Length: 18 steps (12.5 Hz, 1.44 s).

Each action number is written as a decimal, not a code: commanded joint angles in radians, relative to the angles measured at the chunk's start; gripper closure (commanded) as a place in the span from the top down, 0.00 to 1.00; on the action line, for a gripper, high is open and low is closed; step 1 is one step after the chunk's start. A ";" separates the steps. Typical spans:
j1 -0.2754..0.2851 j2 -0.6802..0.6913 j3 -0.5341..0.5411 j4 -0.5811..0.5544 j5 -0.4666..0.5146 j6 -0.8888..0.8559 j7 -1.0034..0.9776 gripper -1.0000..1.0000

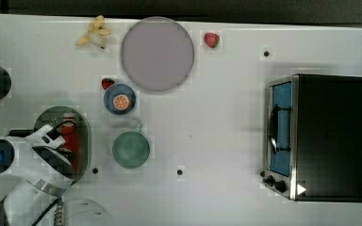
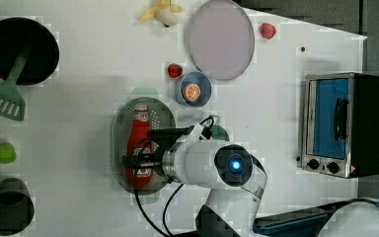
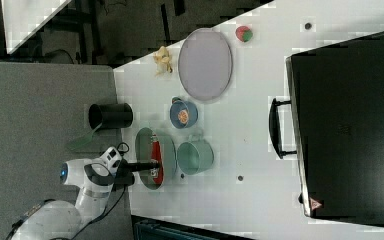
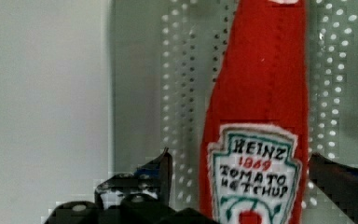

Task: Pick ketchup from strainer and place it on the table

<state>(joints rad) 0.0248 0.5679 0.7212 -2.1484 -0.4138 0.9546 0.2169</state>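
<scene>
The ketchup (image 4: 261, 93), a red bottle with a white-and-red label, lies flat in the pale green perforated strainer (image 4: 186, 70). In the top view the ketchup (image 1: 70, 141) and strainer (image 1: 52, 115) are at the left of the white table (image 1: 217, 117), partly under my arm. My gripper (image 4: 251, 177) is open, one finger on each side of the bottle's label with a gap on both sides. The left view shows the gripper (image 2: 140, 160) low over the lower half of the ketchup (image 2: 139, 133), inside the strainer (image 2: 121, 138).
A teal cup (image 1: 131, 149) stands just right of the strainer in the top view. Beyond it are a blue bowl (image 1: 119, 100) holding an orange slice, a strawberry (image 1: 107, 84), a lilac plate (image 1: 157, 53) and a banana (image 1: 94, 34). A toaster oven (image 1: 320, 136) occupies the right.
</scene>
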 commanded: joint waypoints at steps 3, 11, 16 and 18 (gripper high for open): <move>0.030 0.061 -0.027 0.021 -0.106 0.077 0.191 1.00; -0.005 -0.033 0.032 0.006 -0.048 0.062 0.191 0.57; -0.172 -0.175 0.254 0.069 0.275 -0.166 0.084 0.57; -0.224 -0.198 0.291 0.146 0.320 -0.317 -0.011 0.57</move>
<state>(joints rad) -0.1475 0.3547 0.9966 -2.0410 -0.1078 0.6558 0.2925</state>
